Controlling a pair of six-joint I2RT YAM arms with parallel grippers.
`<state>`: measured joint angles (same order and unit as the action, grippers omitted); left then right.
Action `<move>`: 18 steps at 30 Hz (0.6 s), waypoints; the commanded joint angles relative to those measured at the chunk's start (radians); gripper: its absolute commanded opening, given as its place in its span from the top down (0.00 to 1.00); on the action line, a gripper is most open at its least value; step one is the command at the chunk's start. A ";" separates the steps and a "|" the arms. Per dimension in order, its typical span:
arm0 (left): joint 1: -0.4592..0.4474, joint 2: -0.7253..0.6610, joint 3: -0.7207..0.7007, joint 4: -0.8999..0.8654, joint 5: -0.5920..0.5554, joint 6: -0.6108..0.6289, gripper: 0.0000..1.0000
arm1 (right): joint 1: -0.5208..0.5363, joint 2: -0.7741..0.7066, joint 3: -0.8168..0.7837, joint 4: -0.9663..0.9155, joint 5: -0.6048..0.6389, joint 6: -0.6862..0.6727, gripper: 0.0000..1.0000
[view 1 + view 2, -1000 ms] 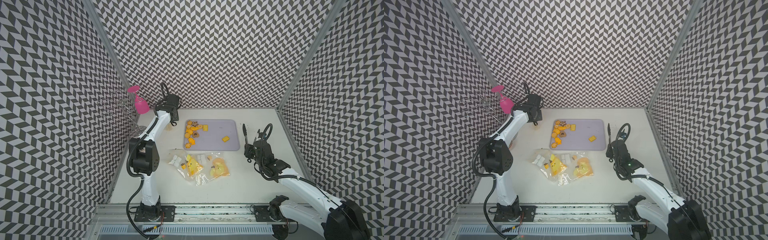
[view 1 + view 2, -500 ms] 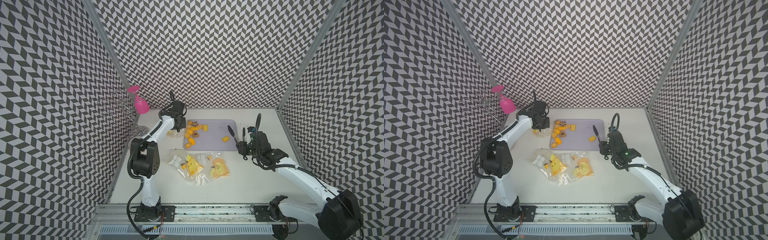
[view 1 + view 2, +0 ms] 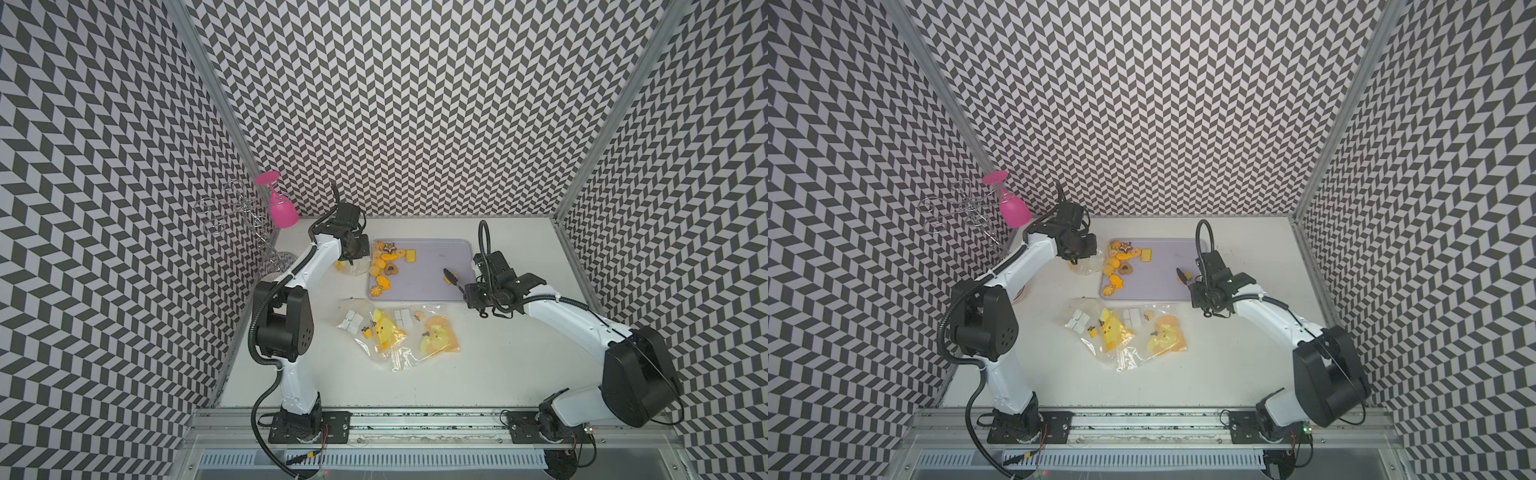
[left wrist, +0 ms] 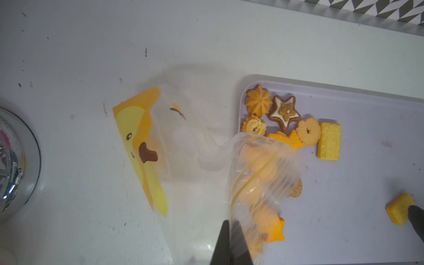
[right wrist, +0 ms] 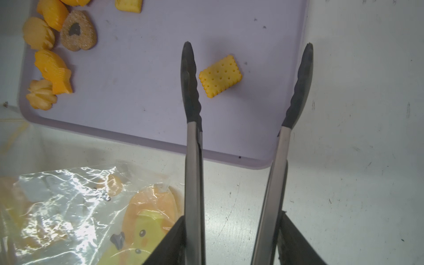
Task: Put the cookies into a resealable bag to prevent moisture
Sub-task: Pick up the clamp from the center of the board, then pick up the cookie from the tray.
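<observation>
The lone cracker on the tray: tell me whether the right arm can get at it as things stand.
Probably yes. The right hand holds tongs whose open tips straddle the cracker on the tray; nothing lies between them, and the other cookies sit well aside.

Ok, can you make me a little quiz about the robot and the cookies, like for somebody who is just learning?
1. True or false: the tongs are squeezing the rectangular cracker.
2. What is the left gripper pinching? A) the clear bag B) a spoon C) a cup
3. Fill in the gap: the star cookie lies on the purple ____.

Key
1. False. The tongs stand open, with the cracker lying between their tips.
2. A. The gripper is shut on the edge of the bag.
3. tray
</observation>
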<state>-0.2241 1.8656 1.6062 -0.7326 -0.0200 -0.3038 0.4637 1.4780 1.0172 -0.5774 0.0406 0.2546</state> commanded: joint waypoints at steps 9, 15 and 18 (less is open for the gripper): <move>0.005 -0.035 -0.012 0.025 0.046 0.011 1.00 | 0.005 0.086 0.099 0.007 -0.030 -0.125 0.43; 0.005 -0.044 -0.015 0.026 0.044 0.014 1.00 | 0.004 0.143 0.133 -0.005 -0.057 -0.138 0.43; 0.005 -0.044 -0.015 0.025 0.043 0.014 1.00 | 0.000 0.172 0.149 -0.012 -0.068 -0.142 0.43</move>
<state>-0.2199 1.8633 1.5970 -0.7189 0.0174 -0.3038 0.4637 1.6291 1.1358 -0.6052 -0.0051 0.1398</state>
